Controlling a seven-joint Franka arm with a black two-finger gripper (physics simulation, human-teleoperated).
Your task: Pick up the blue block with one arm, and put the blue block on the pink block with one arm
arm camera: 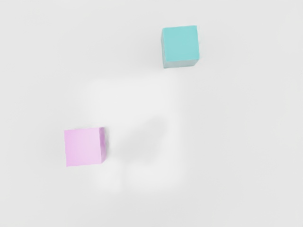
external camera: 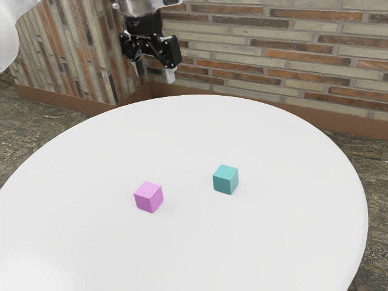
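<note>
The round white table (external camera: pixel 285 254) takes up the nearest part of the exterior view. Nearest on it sits the pink block (external camera: pixel 148 197), flat on the table with one corner turned toward the camera. A little farther back, toward the exterior view's right, sits the blue block (external camera: pixel 225 179). It is more teal than blue in colour, and it too lies flat on the table. The two blocks are near each other but apart, with table surface between them. Beyond them the table runs on to its curved far edge.

High above the table, at the exterior view's upper left, hangs the black tool (external camera: pixel 154 68). Its two fingers (external camera: pixel 171 71) point downward and stand spread with only air between them. The tool is open and grips nothing. It is well apart from both blocks and far above them.

The wrist view looks straight down on the table. Both blocks lie below the hand there, the pink block (arm camera: pixel 85 146) and the blue block (arm camera: pixel 180 46). A faint grey shadow (arm camera: pixel 142 142) falls on the table between them.

Farthest back are a mottled stone floor (external camera: pixel 48 121), a brown skirting board (external camera: pixel 339 120) and a brick wall (external camera: pixel 291 48).
</note>
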